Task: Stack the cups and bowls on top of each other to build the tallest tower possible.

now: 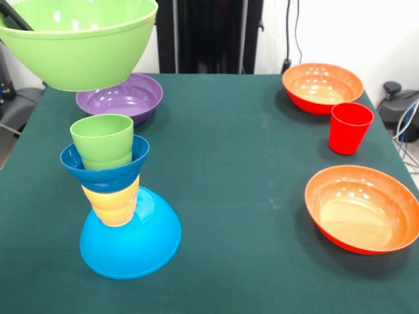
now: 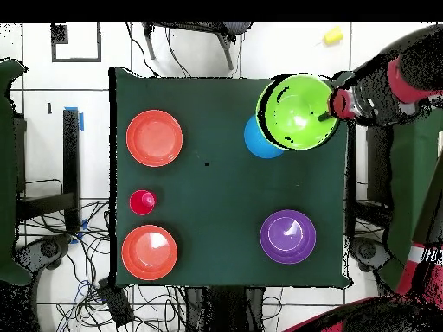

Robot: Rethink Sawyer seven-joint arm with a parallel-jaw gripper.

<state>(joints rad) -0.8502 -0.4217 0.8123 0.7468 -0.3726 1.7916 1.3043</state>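
Carrying the green bowl [image 1: 78, 42] above the tower [image 1: 121, 203], view by view.
Front: my gripper [image 1: 14, 16] is showing only as a dark tip at the bowl's rim, top left; I'm pinching that rim and the bowl is hanging clear of the stack. Right under my load: upturned light blue bowl [image 1: 131, 245], yellow cup [image 1: 112, 201], dark blue bowl [image 1: 105, 167], green cup [image 1: 103, 140]. Purple bowl [image 1: 121, 97] is sitting just behind the stack. Overhead: my gripper [image 2: 333, 105] is gripping the bowl's edge, bowl covering most of the tower. Orange bowls [image 2: 154, 137] and the red cup [image 2: 142, 202] are sitting well apart from me, across the table [image 2: 221, 190].
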